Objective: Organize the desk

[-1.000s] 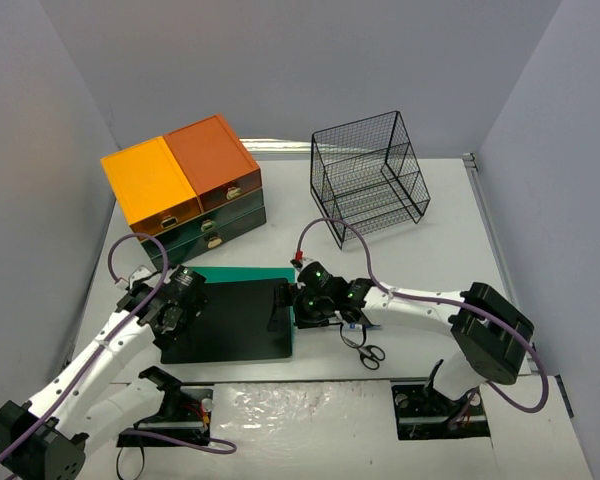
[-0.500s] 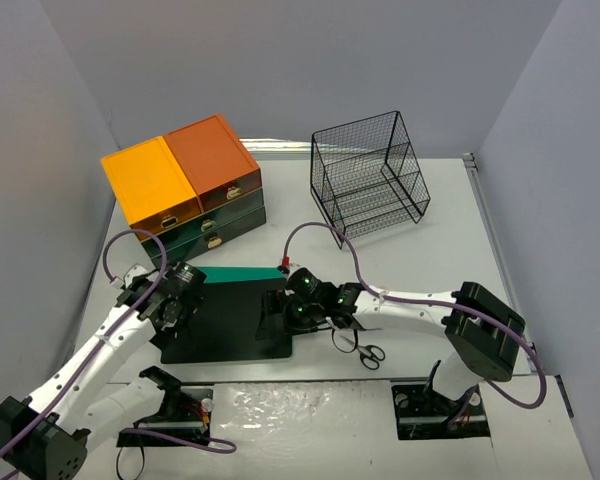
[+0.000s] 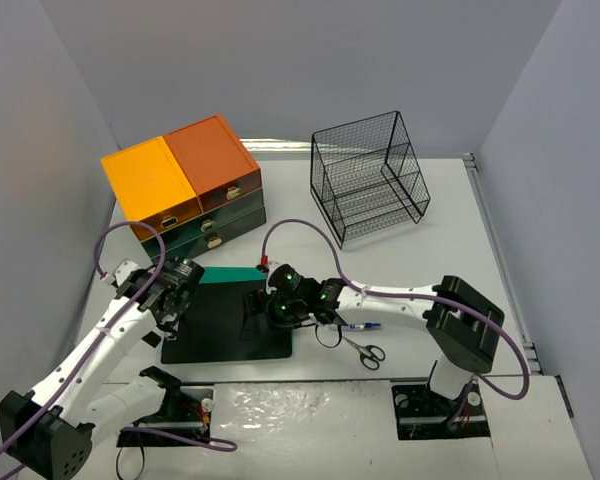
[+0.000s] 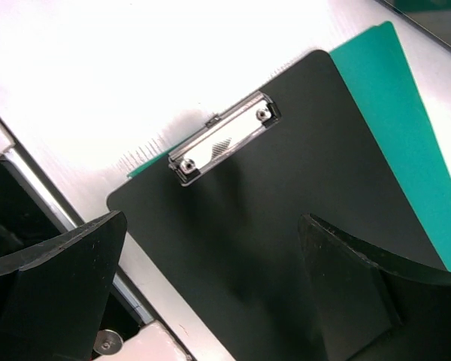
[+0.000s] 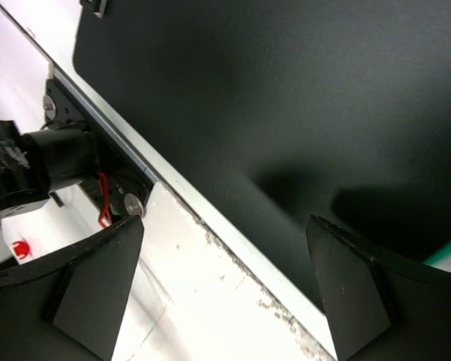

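While both pairs of jaws stand spread wide with nothing held between them, the left gripper (image 4: pixel 210 229) hangs over one end of a black clipboard (image 4: pixel 286 226), and its silver clip (image 4: pixel 224 139) shows just beyond the fingertips in the wrist view. The fingers do not touch the black surface. From the other side the right gripper (image 5: pixel 222 226) reaches in low over the same clipboard, its two dark fingers framing the near edge, with their shadows falling on the black face.

Seen from above, the left gripper (image 3: pixel 165 310) sits at the clipboard's left edge and the right gripper (image 3: pixel 255 305) at its right part. A flat green board (image 3: pixel 230 274) lies under the clipboard and pokes out along its far side.

All of this rests on the desk (image 3: pixel 450 250), the big pale tabletop that fills the scene. Just right of the clipboard lie a pair of black-handled scissors (image 3: pixel 365 350) and a small blue pen (image 3: pixel 363 326). Farther back, a dark drawer unit (image 3: pixel 185 185) with an orange and yellow top stands at the far left, and a black wire rack (image 3: pixel 370 180) stands near the far middle, well apart from both arms
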`<act>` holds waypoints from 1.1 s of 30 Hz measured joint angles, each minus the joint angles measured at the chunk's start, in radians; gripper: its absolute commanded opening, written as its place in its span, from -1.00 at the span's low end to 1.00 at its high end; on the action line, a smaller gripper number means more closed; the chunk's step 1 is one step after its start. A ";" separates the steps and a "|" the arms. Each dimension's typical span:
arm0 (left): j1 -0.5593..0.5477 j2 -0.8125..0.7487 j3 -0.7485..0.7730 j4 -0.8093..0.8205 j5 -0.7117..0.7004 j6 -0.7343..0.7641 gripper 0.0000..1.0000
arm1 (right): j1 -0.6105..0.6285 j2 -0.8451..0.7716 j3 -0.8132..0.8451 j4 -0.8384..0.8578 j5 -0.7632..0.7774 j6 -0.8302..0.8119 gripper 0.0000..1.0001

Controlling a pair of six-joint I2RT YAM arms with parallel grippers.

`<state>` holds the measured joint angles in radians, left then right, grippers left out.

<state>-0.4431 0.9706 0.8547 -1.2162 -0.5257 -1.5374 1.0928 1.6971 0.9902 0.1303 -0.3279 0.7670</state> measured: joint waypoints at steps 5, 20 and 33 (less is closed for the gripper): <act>0.006 -0.013 0.000 -0.005 -0.014 -0.013 0.94 | 0.007 0.063 0.034 -0.004 -0.003 -0.027 0.73; 0.072 -0.052 -0.155 0.211 0.135 0.028 0.94 | 0.004 0.091 0.048 0.001 -0.003 -0.041 0.75; 0.074 -0.081 -0.215 0.205 0.199 -0.017 0.94 | -0.006 0.093 0.048 0.002 -0.003 -0.058 0.75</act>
<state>-0.3692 0.8899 0.6395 -1.0110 -0.3264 -1.5548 1.0865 1.7901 1.0382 0.1322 -0.3313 0.7094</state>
